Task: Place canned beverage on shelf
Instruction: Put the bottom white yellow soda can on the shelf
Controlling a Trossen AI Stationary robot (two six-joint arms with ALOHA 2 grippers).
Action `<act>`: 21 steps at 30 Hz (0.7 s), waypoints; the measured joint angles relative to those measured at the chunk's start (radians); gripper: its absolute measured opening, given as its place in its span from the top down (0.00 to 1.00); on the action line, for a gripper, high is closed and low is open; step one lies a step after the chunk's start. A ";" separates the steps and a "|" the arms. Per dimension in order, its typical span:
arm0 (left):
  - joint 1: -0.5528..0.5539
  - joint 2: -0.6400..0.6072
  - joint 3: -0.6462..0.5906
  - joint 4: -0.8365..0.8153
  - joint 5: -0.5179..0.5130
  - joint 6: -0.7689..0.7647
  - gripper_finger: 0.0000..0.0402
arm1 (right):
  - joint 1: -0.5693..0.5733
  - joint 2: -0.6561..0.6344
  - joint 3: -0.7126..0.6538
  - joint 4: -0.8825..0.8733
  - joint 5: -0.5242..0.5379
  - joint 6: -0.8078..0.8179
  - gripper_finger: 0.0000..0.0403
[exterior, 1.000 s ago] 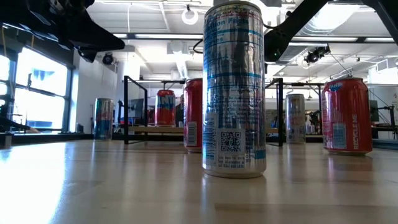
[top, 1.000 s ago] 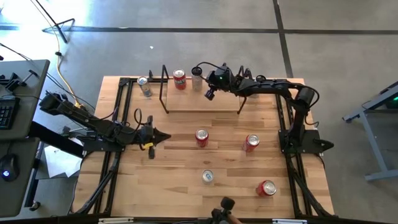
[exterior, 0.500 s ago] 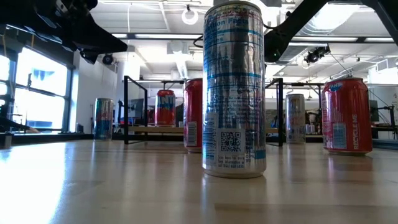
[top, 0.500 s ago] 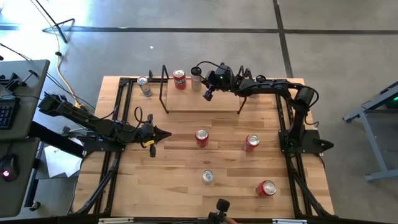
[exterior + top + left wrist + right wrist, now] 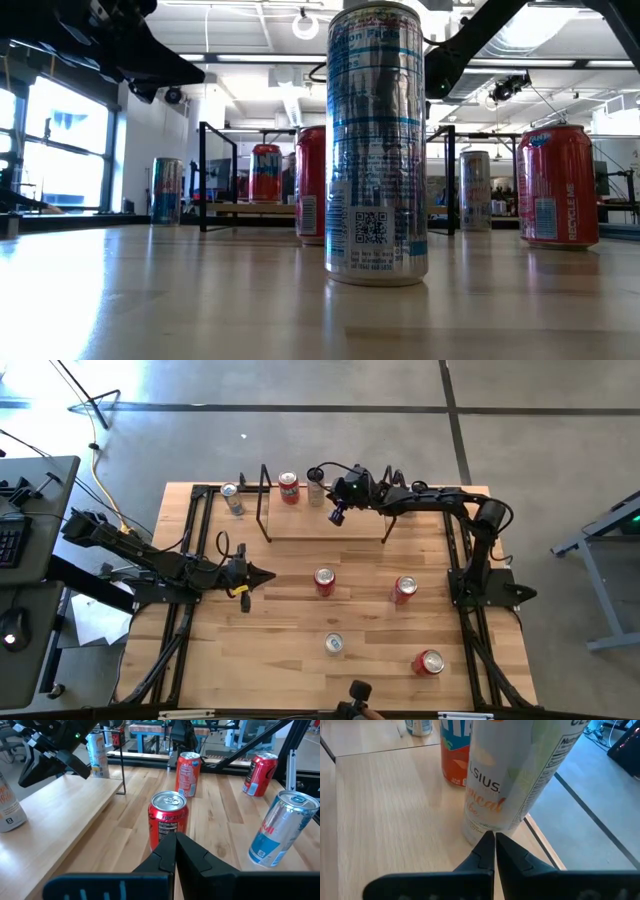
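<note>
The shelf point(image 5: 335, 525) stands at the table's far side. On its board stand a red can point(image 5: 288, 486) and a white can point(image 5: 505, 775), both upright on their bases. My right gripper point(image 5: 491, 839) is shut, its tips low at the white can's near side and slanting down. My left gripper point(image 5: 175, 839) is shut and hovers over the table's left middle. It points at a red can point(image 5: 168, 817) a short way beyond it and touches nothing. My right gripper's shut fingertips point(image 5: 485, 845) stand right at the lower wall of the white can point(image 5: 480, 827), just above the board. I cannot tell whether they touch it. The can stands upright on the shelf.
Loose cans stand on the table: a silver one point(image 5: 231, 497) outside the shelf's left frame, a red one point(image 5: 404, 590), a silver-blue one point(image 5: 333, 645) and a red one point(image 5: 428, 662) nearer the front. Another silver can point(image 5: 97, 755) stands past the shelf's right end.
My right gripper has turned a little at the wrist beside the white can, staying shut and in place.
</note>
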 joint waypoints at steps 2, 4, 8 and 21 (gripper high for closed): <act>0.000 0.000 0.000 0.000 0.000 -0.003 1.00 | 0.000 0.000 0.000 0.003 -0.001 -0.002 1.00; 0.000 0.000 0.000 0.000 0.000 -0.003 1.00 | 0.000 0.000 0.000 0.010 -0.007 -0.002 1.00; 0.000 0.000 0.000 0.000 0.000 -0.003 1.00 | 0.000 0.000 0.000 0.041 -0.009 -0.009 1.00; 0.000 0.000 0.000 -0.003 0.000 -0.003 1.00 | 0.000 -0.001 0.000 0.117 -0.023 -0.021 1.00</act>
